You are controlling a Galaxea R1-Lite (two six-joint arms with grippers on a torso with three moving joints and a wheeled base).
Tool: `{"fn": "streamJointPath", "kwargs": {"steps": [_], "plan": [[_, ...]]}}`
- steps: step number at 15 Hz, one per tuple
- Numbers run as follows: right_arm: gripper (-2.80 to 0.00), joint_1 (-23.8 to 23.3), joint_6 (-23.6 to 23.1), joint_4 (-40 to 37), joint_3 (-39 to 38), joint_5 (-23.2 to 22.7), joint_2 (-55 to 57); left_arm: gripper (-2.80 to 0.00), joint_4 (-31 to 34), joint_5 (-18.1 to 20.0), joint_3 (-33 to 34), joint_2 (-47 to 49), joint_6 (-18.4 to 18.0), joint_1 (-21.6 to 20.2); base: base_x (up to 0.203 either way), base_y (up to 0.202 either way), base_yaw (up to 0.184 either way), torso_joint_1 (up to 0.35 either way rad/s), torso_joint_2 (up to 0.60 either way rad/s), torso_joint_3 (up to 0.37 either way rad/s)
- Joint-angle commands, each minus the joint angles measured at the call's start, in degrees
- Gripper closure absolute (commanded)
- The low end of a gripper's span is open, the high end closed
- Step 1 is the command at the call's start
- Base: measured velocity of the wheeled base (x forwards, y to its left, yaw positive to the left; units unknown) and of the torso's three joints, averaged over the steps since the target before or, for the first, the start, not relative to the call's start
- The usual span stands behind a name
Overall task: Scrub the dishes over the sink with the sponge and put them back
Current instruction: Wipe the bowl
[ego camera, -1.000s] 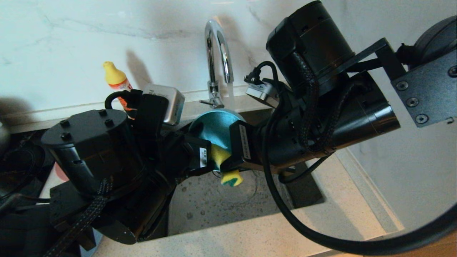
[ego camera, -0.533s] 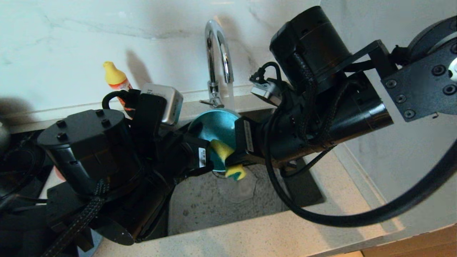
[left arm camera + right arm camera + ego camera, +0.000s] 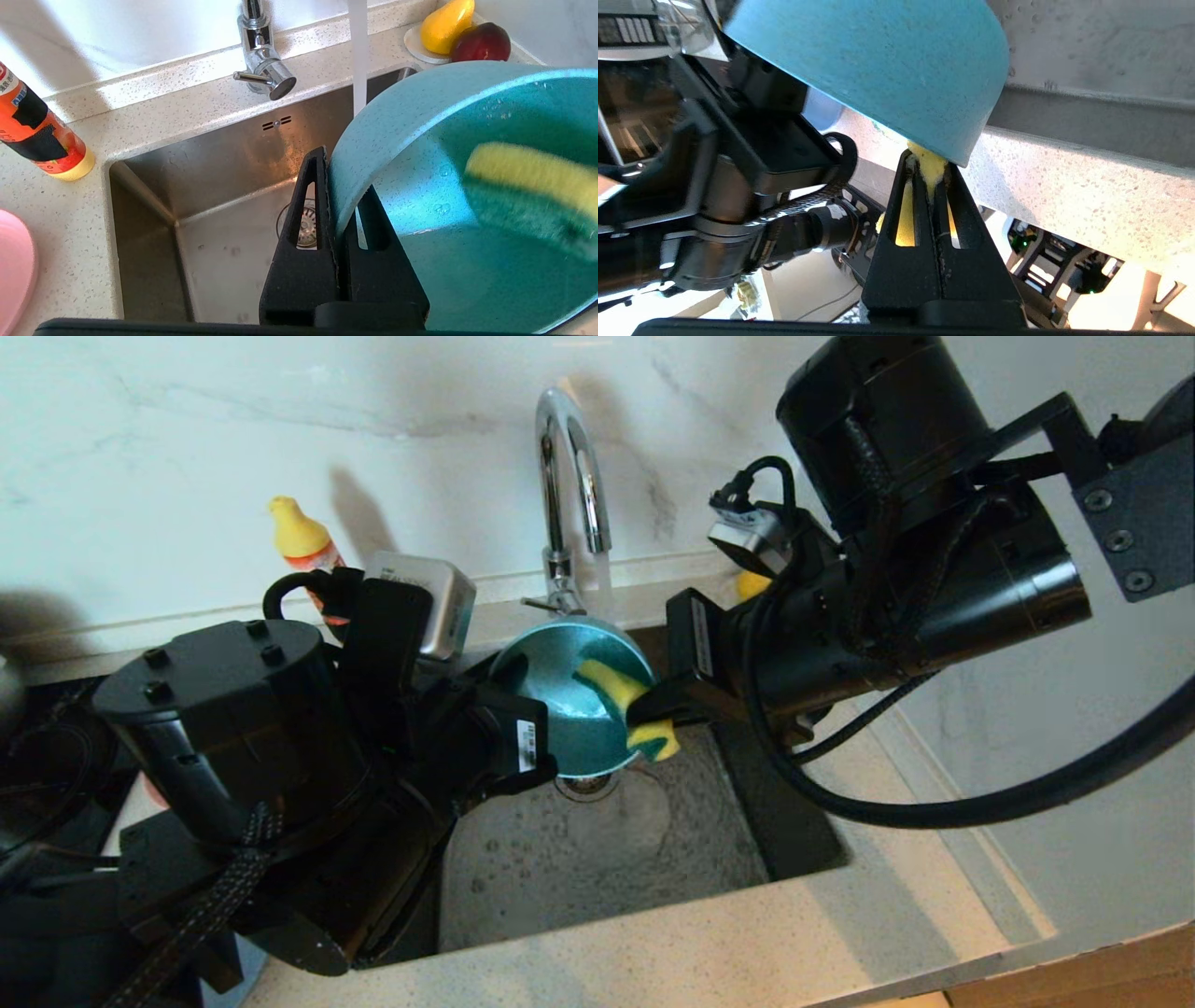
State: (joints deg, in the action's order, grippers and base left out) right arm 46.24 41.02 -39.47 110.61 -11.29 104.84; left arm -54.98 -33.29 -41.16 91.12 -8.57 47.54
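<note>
My left gripper (image 3: 345, 184) is shut on the rim of the teal bowl (image 3: 569, 709) and holds it tilted over the sink (image 3: 579, 868). One finger lies outside the rim, the other inside. In the head view, my right gripper (image 3: 642, 714) is shut on the yellow sponge (image 3: 627, 695) and presses it against the bowl's inside, near the right rim. In the right wrist view the sponge (image 3: 928, 163) is squeezed between the fingertips under the bowl's outer wall (image 3: 887, 60). A pink plate (image 3: 14, 266) shows at the counter's edge.
Water runs from the chrome tap (image 3: 569, 476) into the sink beside the bowl. An orange bottle (image 3: 37, 130) stands on the counter by the wall. A yellow pear (image 3: 446, 18) and a red fruit (image 3: 481, 42) lie on a white saucer (image 3: 416, 46). The drain strainer (image 3: 306, 224) is below the bowl.
My right gripper has swept the sponge from the bowl's lower side up and across to its right rim, and the right arm has swung right. The left gripper has held still.
</note>
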Motion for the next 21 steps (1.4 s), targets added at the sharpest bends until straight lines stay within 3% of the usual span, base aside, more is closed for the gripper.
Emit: {"fn": "streamJointPath", "kwargs": {"steps": [1,12,21], "plan": [[0.00,-0.7,0.1,0.6,0.0,-0.4,-1.1,0.00,-0.3,-0.2,0.2,0.1,0.0,0.0,0.000,0.000,0.000,0.000,0.00,0.000],[0.00,1.0,-2.4,6.5,0.0,-1.5,0.7,0.00,-2.9,0.0,4.0,0.1,0.0,0.0,0.000,0.000,0.000,0.000,0.00,0.000],[0.00,3.9,-1.4,2.9,-0.8,-2.9,2.7,0.00,-2.9,-0.2,3.3,-0.7,0.0,0.0,0.000,0.000,0.000,0.000,0.00,0.000]]}}
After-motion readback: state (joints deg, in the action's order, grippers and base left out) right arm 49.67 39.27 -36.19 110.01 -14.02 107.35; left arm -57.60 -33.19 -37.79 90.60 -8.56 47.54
